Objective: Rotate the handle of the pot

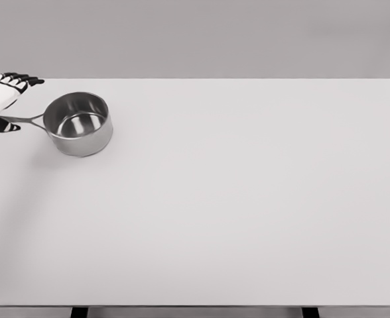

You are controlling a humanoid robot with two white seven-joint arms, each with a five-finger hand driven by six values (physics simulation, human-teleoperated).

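Progress looks early, as far as one frame can tell; the pot point(79, 124) sits upright near the far-left corner of the white table point(248, 199), its handle point(24, 120) pointing out from the pot's left side toward the table's left edge, and nothing shows whether any turning has been done; I judge the rotation itself is all or mostly left to do, since the handle runs nearly level across the picture with no sign of a swing under way.

The left hand point(2, 99) comes in at the left border, just to the left of the pot; its dark fingertips point(24, 80) reach out above and beyond the handle, on the far side from the camera, while another dark part of the hand shows below the handle's outer end; so the hand straddles the handle's tip, fingers on one side and what seems the thumb on the other; whether it has closed on the handle or only brackets it I cannot tell, for the palm is cut by the frame edge and the contact is too small to read.

The pot's bowl lies to the right of the hand, apart from it; only the handle bridges the two; the right arm is not to be seen.
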